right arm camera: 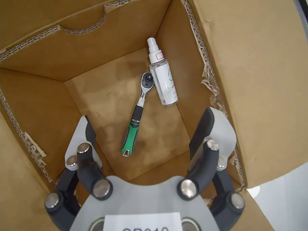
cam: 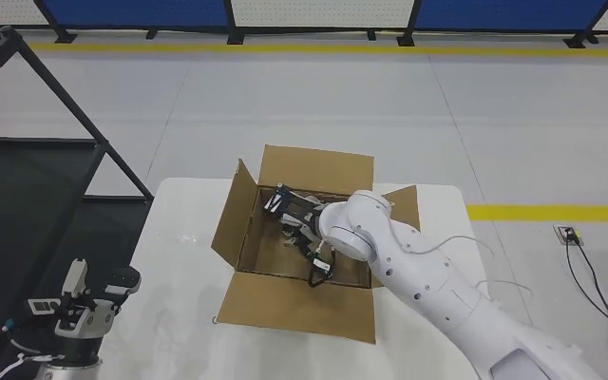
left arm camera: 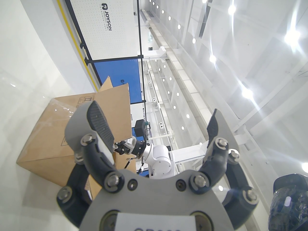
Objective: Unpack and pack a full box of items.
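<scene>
Your right end effector [right arm camera: 145, 118] hangs open and empty in the mouth of the cardboard box [right arm camera: 240, 73]. The ratchet wrench [right arm camera: 136, 116] lies right below it, with the spray bottle [right arm camera: 162, 80] just beyond. Go down slowly and close on the green handle, staying clear of the bottle.

Access diagram: the box [cam: 285, 309] stands on the table [cam: 180, 285] with its flaps spread outward, leaving the mouth free from above. The right gripper [right arm camera: 146, 117] hangs in that mouth, fingers spread, with walls on every side. On the floor, a ratchet [right arm camera: 131, 121] lies just beside a spray bottle [right arm camera: 163, 82] that lies along one wall; the surrounding cardboard floor gives passing room.
</scene>
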Available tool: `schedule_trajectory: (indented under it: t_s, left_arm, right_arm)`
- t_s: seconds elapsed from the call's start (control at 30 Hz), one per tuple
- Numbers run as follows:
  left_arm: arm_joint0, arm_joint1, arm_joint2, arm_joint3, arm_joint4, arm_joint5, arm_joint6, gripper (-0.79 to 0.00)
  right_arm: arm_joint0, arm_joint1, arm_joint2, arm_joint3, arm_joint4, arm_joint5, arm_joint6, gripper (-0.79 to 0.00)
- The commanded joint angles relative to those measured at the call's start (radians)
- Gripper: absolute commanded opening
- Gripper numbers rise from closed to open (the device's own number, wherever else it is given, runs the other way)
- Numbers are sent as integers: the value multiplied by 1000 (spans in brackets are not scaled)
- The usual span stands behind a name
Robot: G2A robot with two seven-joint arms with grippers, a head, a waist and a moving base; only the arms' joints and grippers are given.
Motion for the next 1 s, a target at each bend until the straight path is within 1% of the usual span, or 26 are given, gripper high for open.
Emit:
schedule_trajectory:
  t_s: [0.0, 0.07, 0.13, 0.43, 0.5, 0.6, 0.97]
  left_arm:
    - [0, 0, 0, 0, 0, 0, 0, 0]
    - [0, 0, 0, 0, 0, 0, 0, 0]
    - [0, 0, 0, 0, 0, 0, 0, 0]
    - [0, 0, 0, 0, 0, 0, 0, 0]
    - [0, 0, 0, 0, 0, 0, 0, 0]
    - [0, 0, 0, 0, 0, 0, 0, 0]
    - [0, 0, 0, 0, 0, 0, 0, 0]
  right_arm:
    - [-14, -1, -2, 11, -7, -3, -15, 0]
    - [-11, -11, -13, 45, 3, -17, -5, 0]
    - [3, -29, -30, 92, 13, -5, 4, 0]
    - [83, -148, -122, 338, 112, -6, 41, 0]
    - [95, -174, -134, 395, 128, 5, 33, 0]
    - [110, -212, -149, 471, 137, 56, 22, 0]
    - [102, -216, -152, 476, 136, 58, 11, 0]
